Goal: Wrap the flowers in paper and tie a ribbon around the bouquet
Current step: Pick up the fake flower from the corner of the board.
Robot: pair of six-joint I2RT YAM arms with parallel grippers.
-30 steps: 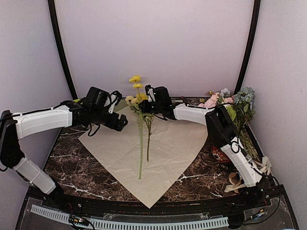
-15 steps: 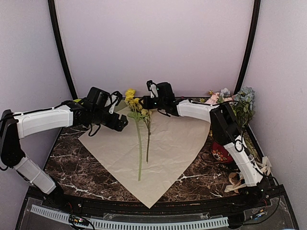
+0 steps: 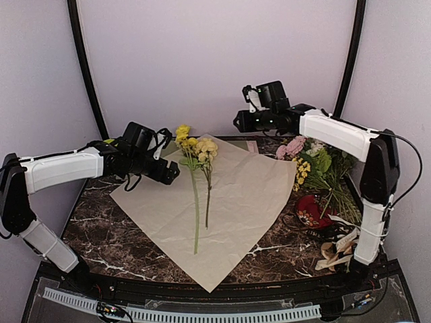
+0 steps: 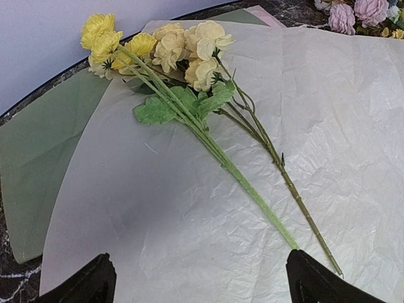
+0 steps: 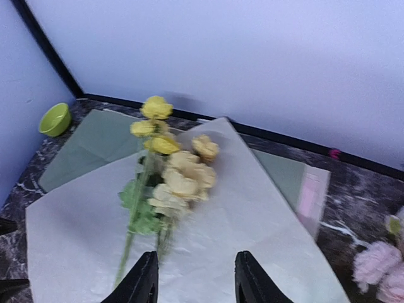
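Top external view: the paper lies flat on the tabletop, beige-tan face up. It is turned as a diamond, with one corner pointing at the near edge. The flowers, two yellow-blossomed stems, lie on the paper along that diagonal. Their heads sit just inside the far corner and their stalks run toward the near corner. This placement appears deliberate. With the stems on the centre line, the side corners can fold over the stalks into a cone, leaving the heads exposed at the wide end.

Left wrist view: the left fingers are spread wide with nothing between them. They are held well above the left part of the paper and face the stalks. They are not in contact with the sheet. The posture would suit steadying the sheet or taking the left corner for a first fold. A green sheet lies partly under the paper's far left edge.

Right wrist view: the right fingers are parted and empty. They are raised over the far right of the tabletop, well apart from the flowers.

A loose flower pile and cream ribbons lie along the right side, within the right arm's reach. The thin dark ribbon cannot be identified. No fold has been made yet.
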